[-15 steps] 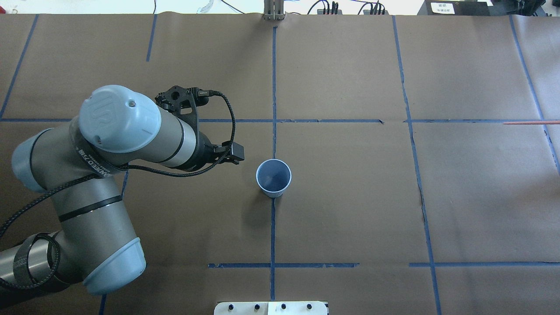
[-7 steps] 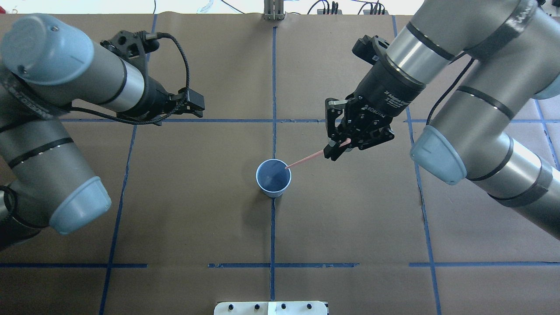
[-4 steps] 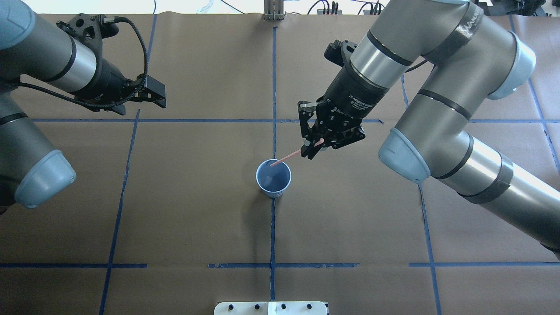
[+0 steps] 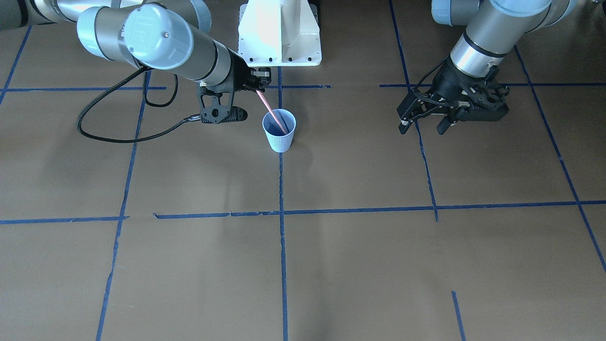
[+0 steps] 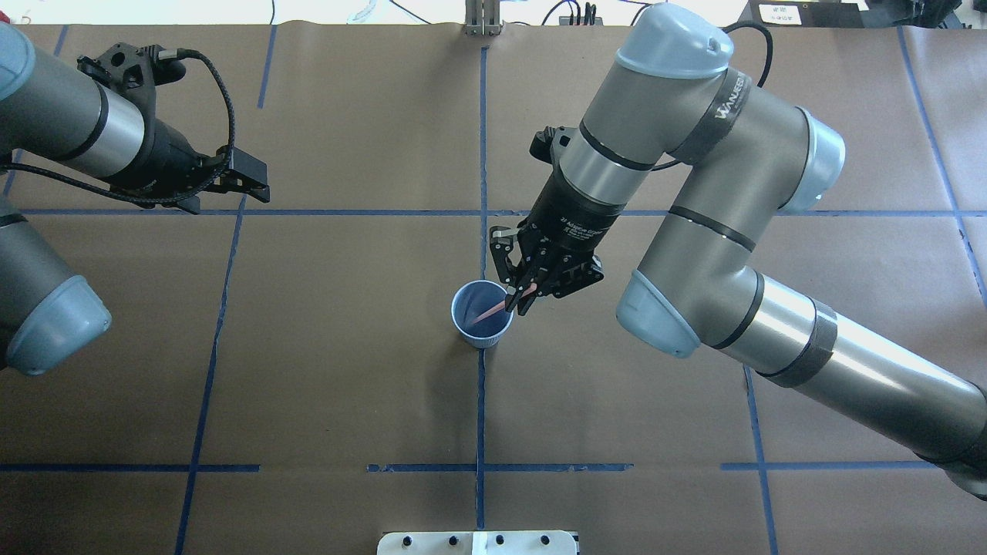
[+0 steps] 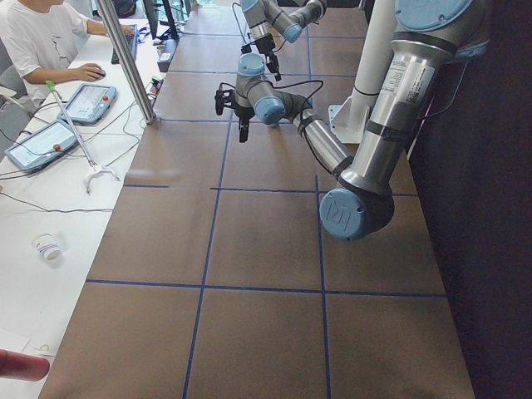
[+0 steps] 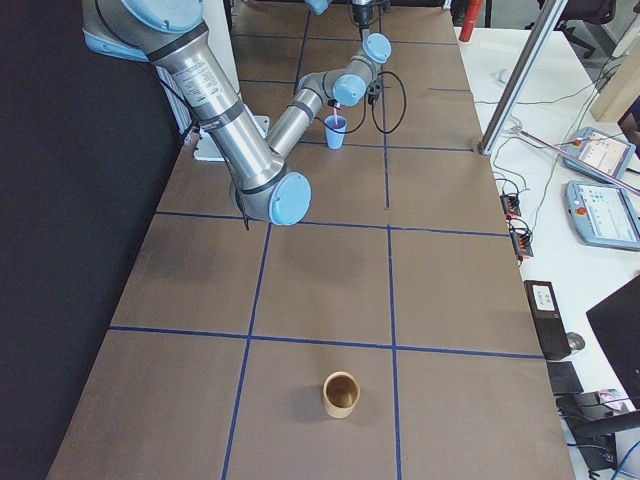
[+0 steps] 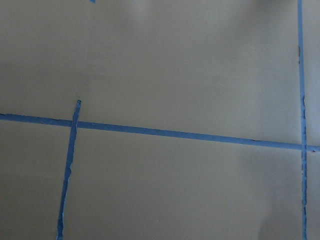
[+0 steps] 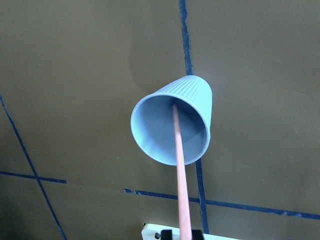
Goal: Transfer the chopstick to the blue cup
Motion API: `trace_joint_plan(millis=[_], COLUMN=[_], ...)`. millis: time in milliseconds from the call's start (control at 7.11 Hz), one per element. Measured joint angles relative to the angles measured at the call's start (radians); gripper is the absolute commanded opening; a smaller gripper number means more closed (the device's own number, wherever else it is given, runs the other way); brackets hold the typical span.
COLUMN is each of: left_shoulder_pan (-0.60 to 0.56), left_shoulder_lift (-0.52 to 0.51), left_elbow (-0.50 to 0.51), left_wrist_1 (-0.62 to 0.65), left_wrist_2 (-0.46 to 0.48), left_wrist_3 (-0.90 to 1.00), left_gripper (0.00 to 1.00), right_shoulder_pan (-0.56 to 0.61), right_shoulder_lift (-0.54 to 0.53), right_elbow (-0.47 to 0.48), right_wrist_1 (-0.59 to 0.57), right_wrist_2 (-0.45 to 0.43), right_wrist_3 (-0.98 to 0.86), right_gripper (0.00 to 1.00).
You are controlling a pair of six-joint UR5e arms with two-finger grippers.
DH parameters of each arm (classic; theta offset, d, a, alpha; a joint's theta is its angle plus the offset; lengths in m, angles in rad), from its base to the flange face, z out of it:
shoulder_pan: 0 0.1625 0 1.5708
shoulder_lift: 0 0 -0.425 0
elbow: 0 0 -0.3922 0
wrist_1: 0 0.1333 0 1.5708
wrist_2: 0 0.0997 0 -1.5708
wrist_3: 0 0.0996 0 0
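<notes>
The right hand [image 5: 518, 297] is clamped on the thin pinkish-salmon chopstick [image 5: 493, 311], whose lower tip sits inside the ribbed pale-blue paper cup [image 5: 472, 320] just below the hand. Judging by this, only the release is left. The left hand [image 4: 420, 127] is empty, with its jaws apart.

A robotics lab (teach pendants [image 7: 603, 213], tape-gridded table [image 5: 347, 347])

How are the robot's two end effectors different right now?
The right end effector is shut on the chopstick; the left end effector is open and holds nothing. The right end effector is close by the rim of the blue cup, with the chopstick's tip down inside it; the left end effector hangs off to the side over the table, well away from the cup. Both are black and have two fingers.
</notes>
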Motion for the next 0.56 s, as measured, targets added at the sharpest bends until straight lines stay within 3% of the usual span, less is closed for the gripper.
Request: trace_joint_plan(millis=[281, 562], left_shoulder_pan=[-0.004, -0.074], left_shoulder_lift=[0.011, 0.067], left_elbow=[0.0, 0.003], left_wrist_1=[-0.005, -0.01], left_wrist_2=[-0.008, -0.084], left_wrist_3=[0.009, 0.122], left_gripper=[1.0, 1.0], right_shoulder_pan=[0.008, 0.126], right_shoulder_lift=[-0.004, -0.139], right_elbow=[0.02, 0.16], right_wrist_1=[0.007, 0.01], right_wrist_2=[-0.04, -0.056], right_wrist_3=[0.038, 0.047], right_gripper=[1.0, 1.0])
